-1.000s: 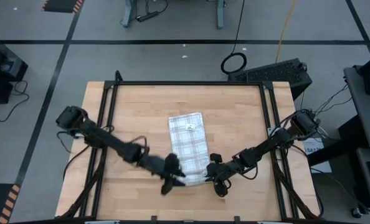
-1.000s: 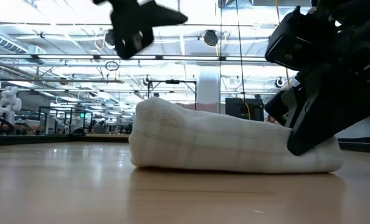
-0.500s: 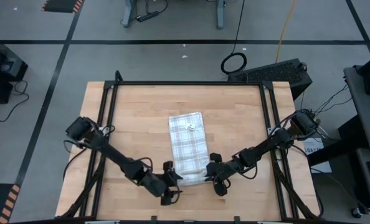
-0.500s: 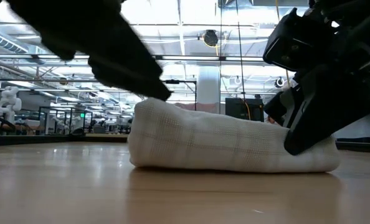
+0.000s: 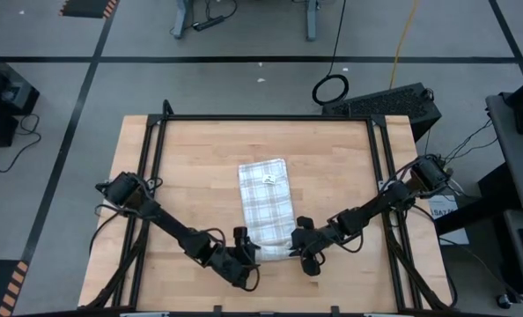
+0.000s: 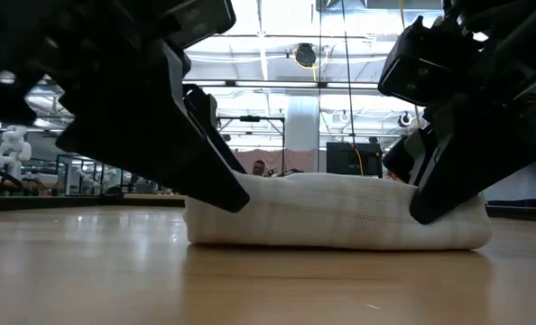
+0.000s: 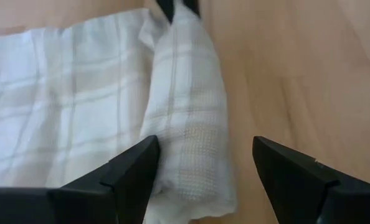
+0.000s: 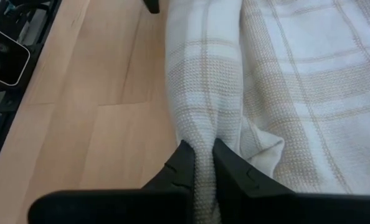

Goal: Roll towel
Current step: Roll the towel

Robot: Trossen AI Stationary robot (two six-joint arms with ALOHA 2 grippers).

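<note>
Left gripper (image 7: 200, 165) lowered since earlier frame, now at roll's left end, fingers spread astride it, not clamped. Right gripper (image 8: 199, 163) pinches roll's right end. Towel (image 5: 267, 204): thin, soft, light, slumps easily; near edge rolled, rest flat on worktop (image 5: 200, 158). Best hold: roll ends.

Towel (image 5: 268, 209) between 2 hands, on table (image 5: 191, 158)
</note>
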